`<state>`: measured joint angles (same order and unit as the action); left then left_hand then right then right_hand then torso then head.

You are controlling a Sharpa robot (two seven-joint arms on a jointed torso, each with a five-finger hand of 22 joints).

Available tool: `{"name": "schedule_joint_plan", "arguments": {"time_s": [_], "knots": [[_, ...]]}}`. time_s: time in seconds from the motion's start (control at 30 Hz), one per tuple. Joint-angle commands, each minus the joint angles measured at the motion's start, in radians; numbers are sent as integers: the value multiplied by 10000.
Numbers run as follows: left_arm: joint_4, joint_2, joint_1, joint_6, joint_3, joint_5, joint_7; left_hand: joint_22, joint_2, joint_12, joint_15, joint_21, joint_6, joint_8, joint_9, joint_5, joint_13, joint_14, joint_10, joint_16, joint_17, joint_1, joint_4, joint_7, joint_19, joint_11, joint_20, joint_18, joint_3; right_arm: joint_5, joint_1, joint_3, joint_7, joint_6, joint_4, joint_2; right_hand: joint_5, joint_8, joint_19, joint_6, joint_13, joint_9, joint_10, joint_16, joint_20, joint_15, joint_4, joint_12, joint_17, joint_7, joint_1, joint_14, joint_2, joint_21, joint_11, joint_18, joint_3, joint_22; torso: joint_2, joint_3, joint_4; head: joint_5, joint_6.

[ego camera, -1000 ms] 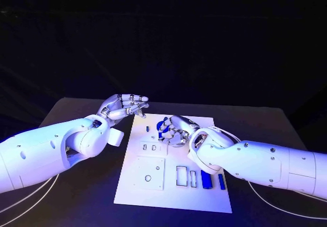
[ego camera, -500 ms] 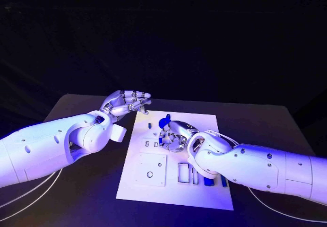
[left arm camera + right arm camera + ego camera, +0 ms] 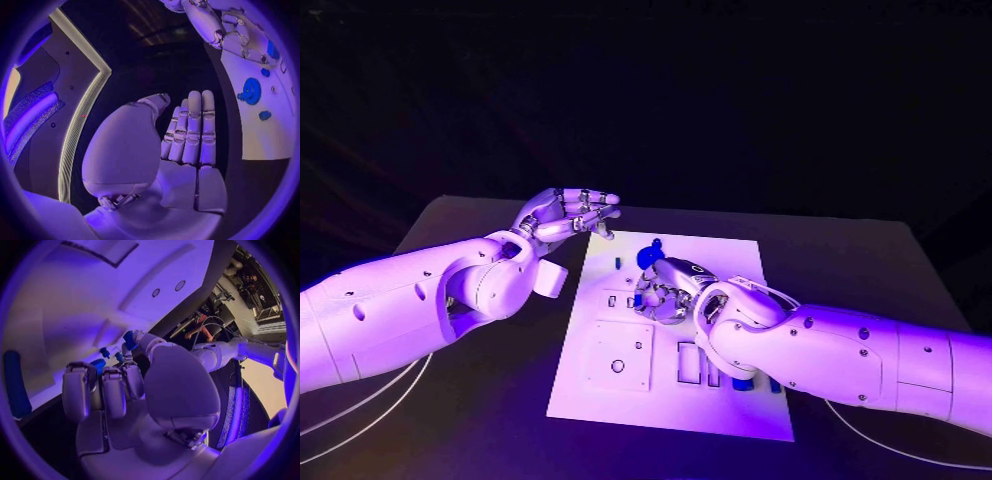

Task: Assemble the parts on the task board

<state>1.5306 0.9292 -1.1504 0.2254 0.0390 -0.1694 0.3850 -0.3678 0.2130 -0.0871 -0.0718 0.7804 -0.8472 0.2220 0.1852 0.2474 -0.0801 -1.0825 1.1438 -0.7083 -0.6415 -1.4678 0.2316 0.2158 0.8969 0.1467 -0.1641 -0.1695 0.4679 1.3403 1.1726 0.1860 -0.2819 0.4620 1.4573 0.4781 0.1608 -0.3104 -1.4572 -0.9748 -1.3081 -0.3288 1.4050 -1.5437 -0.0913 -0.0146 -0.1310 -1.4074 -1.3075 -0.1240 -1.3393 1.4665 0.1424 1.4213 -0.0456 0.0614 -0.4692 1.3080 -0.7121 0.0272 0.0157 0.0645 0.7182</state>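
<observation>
Nearest to you, at 4 o'clock of the white board [image 3: 733, 420], some slim blue pieces [image 3: 741, 383] lie partly hidden under the right arm. In the right wrist view you see one long blue bar [image 3: 15, 384] lying flat on the board.

A little further, around the middle of the board, the right hand [image 3: 666, 290] is low over the surface with its fingers curled inward. In the right wrist view, small blue pieces [image 3: 128, 339] sit just at its fingertips [image 3: 134, 371]. It looks as if the hand pinches one of them, but you cannot tell for sure whether it grips the piece or only touches it.

Further still, at 12 o'clock of the board, a round blue piece [image 3: 649, 257] stands on the plate, just beyond the right hand.

Farthest, at 11 o'clock and off the board's corner, the left hand [image 3: 567, 217] hangs in the air. Its fingers are together and bent toward the thumb, and it holds nothing.

I judge that the step in hand is seating a small blue piece near the board's middle. The next move calls for a slow, straight press down, so please keep the piece well aligned with its hole, and keep the left hand away.
</observation>
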Motion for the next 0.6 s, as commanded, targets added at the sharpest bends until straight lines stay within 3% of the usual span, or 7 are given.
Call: {"name": "schedule_joint_plan", "arguments": {"time_s": [0.03, 0.6], "knots": [[10, -14, -5, -191, 5, -37, 65, -10, -7, 59, 7, 37, 38, -36, 16, -39, -17, 67, -51, -51, -12, 101, -11, 83, -44, 9, -8, -123, 40, 299, -35, 4, -9, -154, -31, -38, 29, -36, -4, -47, -479, -120, 41, -33, 53, -89, 59, 22, -1894, 8, 71, 876, 88, -37, 22, -157, -26, 1285, 0, 6, -1, 1, 8], [4, -8, -5, -215, 4, -49, 59, -16, -6, 59, 3, 55, 41, -39, 19, -41, -20, 72, -59, -51, -12, 115, -19, 86, -60, 13, -12, -123, 45, 383, -78, 9, 5, -158, -120, -77, 33, 41, 50, 194, -350, -78, -82, -14, 35, -47, 126, 146, -1843, -80, 183, 865, 307, -126, -43, -138, -53, 1226, 4, 6, -4, 33, 18]]}}
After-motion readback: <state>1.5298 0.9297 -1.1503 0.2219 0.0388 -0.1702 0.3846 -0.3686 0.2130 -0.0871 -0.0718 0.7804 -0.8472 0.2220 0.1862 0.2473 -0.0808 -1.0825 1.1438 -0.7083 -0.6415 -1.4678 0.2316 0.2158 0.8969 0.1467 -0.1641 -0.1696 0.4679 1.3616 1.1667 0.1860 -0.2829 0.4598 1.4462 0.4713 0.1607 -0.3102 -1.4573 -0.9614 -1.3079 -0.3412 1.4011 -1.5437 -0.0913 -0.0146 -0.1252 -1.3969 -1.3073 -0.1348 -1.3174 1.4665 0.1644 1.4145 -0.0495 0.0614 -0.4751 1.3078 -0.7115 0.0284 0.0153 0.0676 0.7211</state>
